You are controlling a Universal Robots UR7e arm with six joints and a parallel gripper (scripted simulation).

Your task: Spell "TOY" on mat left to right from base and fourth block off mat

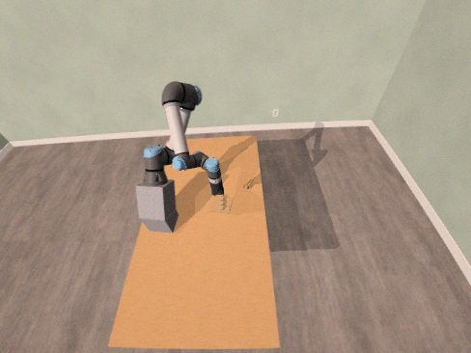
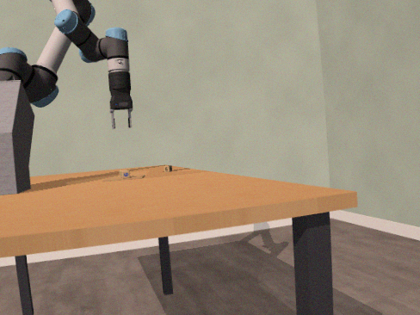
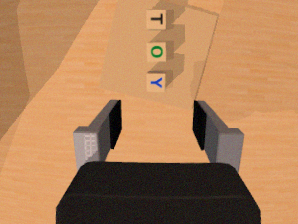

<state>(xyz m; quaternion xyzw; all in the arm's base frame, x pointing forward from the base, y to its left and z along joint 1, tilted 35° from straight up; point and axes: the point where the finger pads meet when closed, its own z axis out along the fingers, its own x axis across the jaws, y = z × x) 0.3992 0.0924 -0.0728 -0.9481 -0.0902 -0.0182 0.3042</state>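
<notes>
In the wrist view three small wooden blocks stand in a straight row on the tan mat: the T block point(image 3: 156, 19), the O block point(image 3: 157, 51) and the Y block point(image 3: 156, 83), close together. My gripper point(image 3: 157, 115) is open and empty, high above the table, with the row just beyond its fingertips. In the top view the mat and blocks point(image 1: 222, 204) lie under the gripper point(image 1: 218, 193). In the exterior view the gripper point(image 2: 120, 125) hangs well above the blocks point(image 2: 125, 174). The fourth block point(image 1: 246, 185) lies off the mat, to the right.
The grey robot pedestal point(image 1: 155, 206) stands at the table's left edge. The fourth block also shows in the exterior view point(image 2: 167, 169), near the far edge of the table.
</notes>
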